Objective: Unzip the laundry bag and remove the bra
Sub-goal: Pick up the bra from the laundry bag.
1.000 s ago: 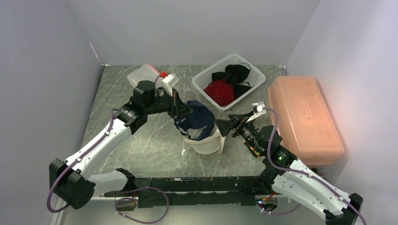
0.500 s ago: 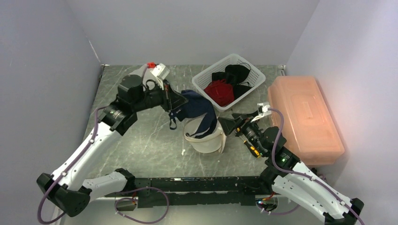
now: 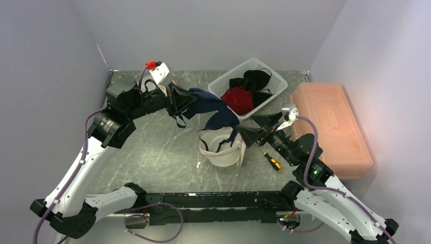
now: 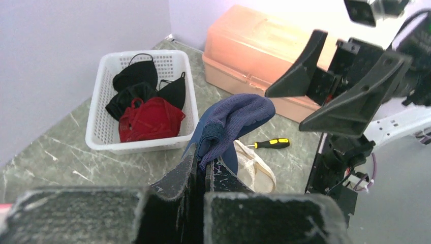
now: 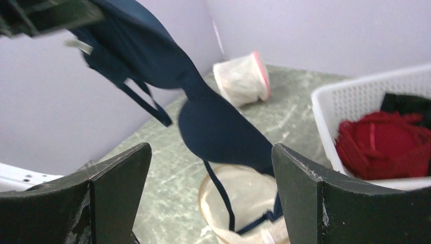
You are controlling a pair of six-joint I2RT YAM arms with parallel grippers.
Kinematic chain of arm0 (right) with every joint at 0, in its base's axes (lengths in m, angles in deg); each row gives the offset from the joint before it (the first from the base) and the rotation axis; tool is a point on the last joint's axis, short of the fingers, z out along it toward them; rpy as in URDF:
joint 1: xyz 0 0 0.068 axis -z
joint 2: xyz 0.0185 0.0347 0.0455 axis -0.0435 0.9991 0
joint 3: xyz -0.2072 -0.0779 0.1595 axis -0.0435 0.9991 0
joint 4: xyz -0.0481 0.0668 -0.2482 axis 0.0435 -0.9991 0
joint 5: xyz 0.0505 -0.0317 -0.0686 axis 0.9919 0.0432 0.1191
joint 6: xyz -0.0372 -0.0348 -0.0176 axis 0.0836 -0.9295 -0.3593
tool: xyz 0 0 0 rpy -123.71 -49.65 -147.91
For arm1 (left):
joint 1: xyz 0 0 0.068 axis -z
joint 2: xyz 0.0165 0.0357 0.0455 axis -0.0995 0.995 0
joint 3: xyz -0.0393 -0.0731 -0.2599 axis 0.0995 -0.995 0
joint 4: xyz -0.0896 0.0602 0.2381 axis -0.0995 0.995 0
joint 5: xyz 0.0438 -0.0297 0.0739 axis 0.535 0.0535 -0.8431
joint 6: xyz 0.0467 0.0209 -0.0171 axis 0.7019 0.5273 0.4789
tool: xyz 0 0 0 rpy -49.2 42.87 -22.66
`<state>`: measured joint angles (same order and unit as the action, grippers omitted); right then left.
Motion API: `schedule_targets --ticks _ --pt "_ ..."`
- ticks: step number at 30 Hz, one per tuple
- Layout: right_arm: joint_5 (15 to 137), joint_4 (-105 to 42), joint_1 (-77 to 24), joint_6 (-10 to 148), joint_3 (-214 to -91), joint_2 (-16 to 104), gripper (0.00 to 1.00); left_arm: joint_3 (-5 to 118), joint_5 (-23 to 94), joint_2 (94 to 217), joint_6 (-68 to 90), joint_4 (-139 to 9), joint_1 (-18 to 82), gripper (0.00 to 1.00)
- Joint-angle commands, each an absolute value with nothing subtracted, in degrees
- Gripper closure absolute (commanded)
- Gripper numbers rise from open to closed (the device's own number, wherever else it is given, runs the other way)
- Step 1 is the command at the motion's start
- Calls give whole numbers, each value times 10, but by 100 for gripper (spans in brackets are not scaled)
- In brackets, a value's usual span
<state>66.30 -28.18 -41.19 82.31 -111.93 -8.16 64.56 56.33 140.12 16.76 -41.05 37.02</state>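
Note:
My left gripper (image 3: 179, 99) is shut on a navy blue bra (image 3: 213, 109) and holds it raised above the table; the pinch shows in the left wrist view (image 4: 206, 165). The bra (image 5: 213, 122) hangs in the air, and its lower straps still dangle into the open cream laundry bag (image 3: 221, 150), which lies on the table in the middle. My right gripper (image 3: 259, 128) is open and empty, just right of the bag, its fingers (image 5: 119, 188) spread wide well above the table.
A white basket (image 3: 269, 94) with red and black garments stands at the back. An orange lidded box (image 3: 330, 127) sits at the right. A yellow-handled screwdriver (image 3: 272, 161) lies by the bag. A second white mesh bag (image 5: 244, 79) lies at the back left.
My left arm has lifted and pulled the bra up and to the back left, drawing it out of the bag. The right gripper has risen slightly and stays open.

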Motion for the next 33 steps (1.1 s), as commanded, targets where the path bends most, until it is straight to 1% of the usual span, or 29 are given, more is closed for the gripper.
schedule_targets --ticks 1,4,8,14,19,25,28,33 --pt "783 -253 -397 797 -1196 -49 8 672 631 1385 263 -423 371 97" --pt "854 -238 -380 800 -1223 -28 8 706 674 1393 279 -396 371 97" --pt "942 -251 -357 804 -1269 15 10 728 698 1397 282 -391 371 97" --pt "1004 -235 -354 819 -1300 63 18 747 711 1401 279 -406 371 97" --pt "1051 -210 -354 847 -1317 91 22 755 711 1408 277 -412 371 97" --pt "1043 -233 -355 847 -1339 129 33 748 712 1410 272 -419 371 97" --pt "1041 -222 -354 852 -1335 139 37 742 712 1408 270 -426 371 97" --pt "1047 -209 -356 861 -1338 163 48 739 716 1409 267 -427 371 97"
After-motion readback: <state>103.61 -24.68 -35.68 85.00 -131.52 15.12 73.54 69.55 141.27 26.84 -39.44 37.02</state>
